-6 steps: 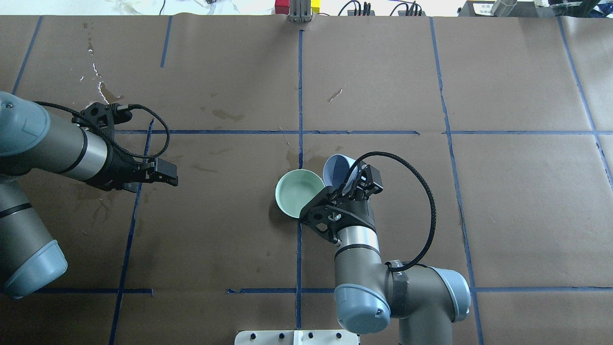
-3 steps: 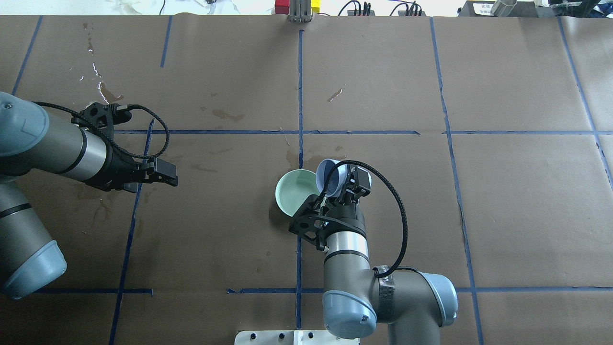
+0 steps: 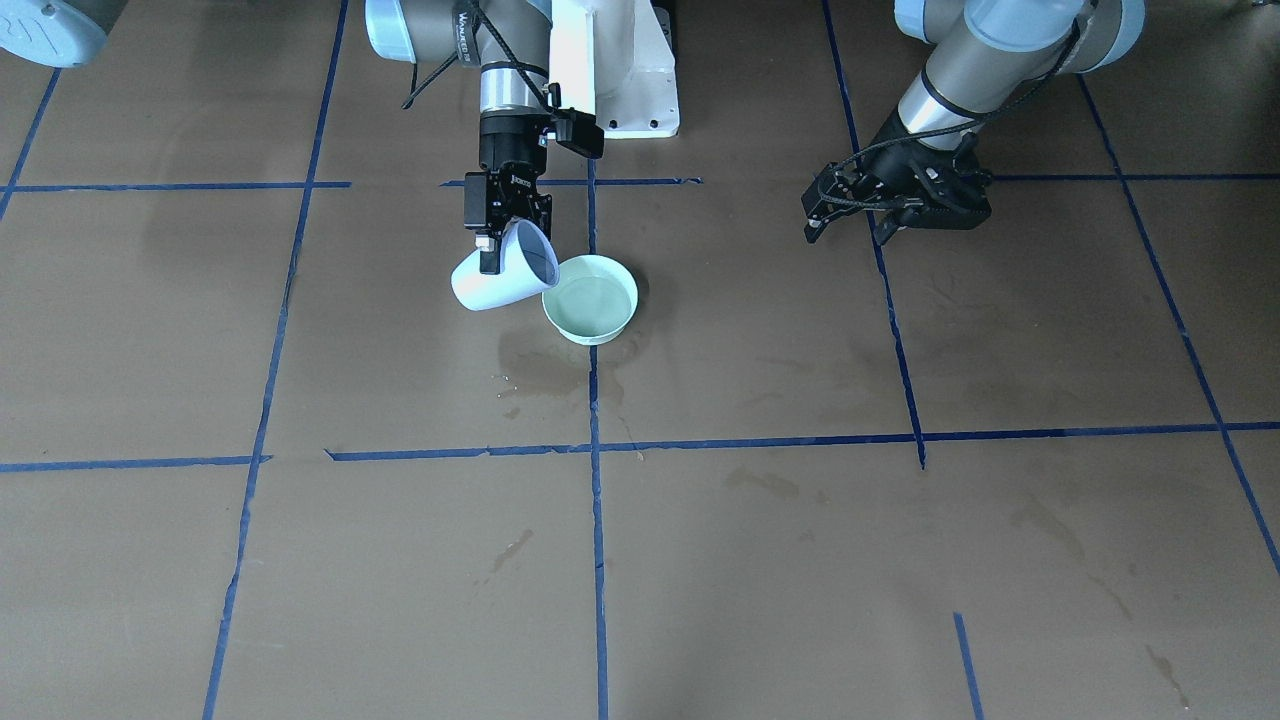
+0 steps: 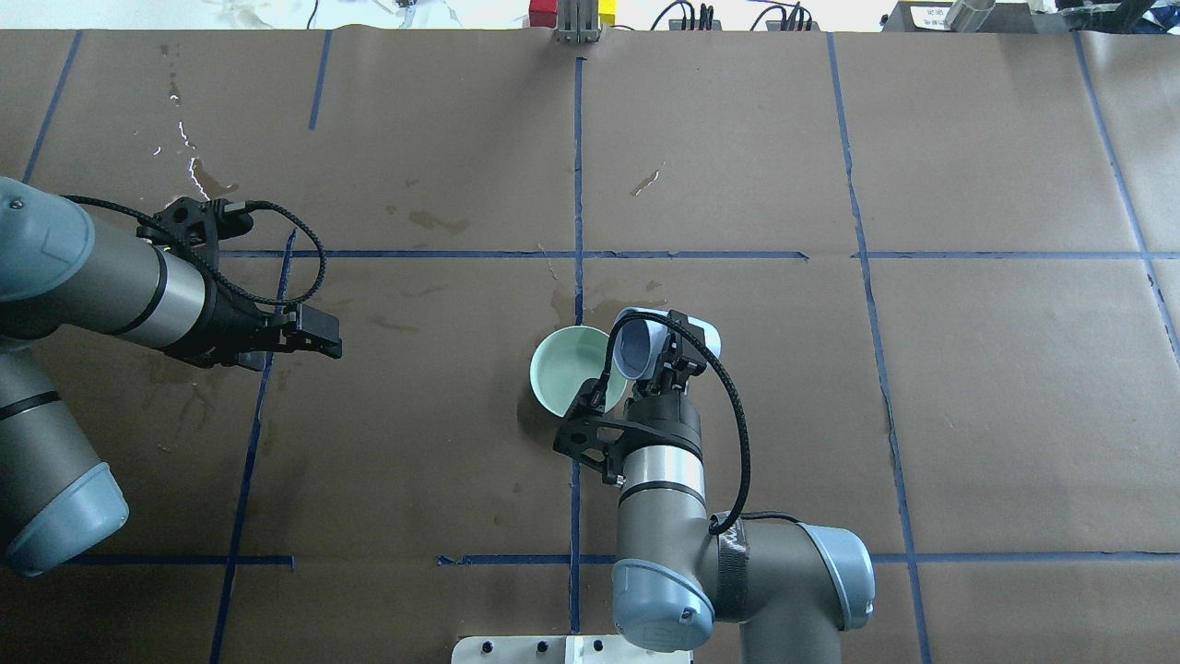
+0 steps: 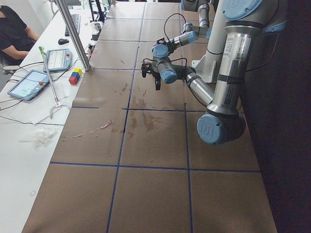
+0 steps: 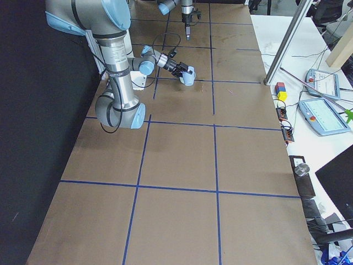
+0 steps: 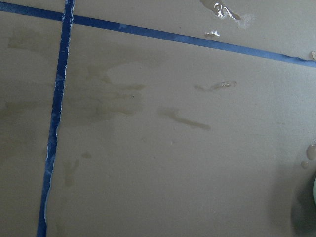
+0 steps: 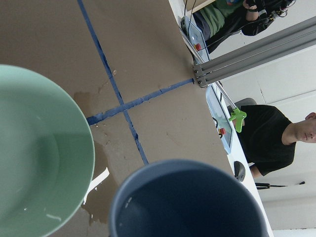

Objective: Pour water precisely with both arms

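Stained brown table [image 3: 300, 560]: right gripper [image 3: 492, 258] clamps the tilted pale-blue cup [image 3: 485, 288] over the green bowl [image 3: 575, 330], where water [image 3: 592, 300] pools; pouring looks nearly done, while the left gripper [image 4: 318, 334] hovers well apart, empty, wide open.

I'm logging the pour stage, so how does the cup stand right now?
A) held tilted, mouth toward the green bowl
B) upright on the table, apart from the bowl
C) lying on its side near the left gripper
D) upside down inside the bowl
A: the right gripper holds the cup off the table, tipped so that its mouth leans toward the rim of the green bowl.
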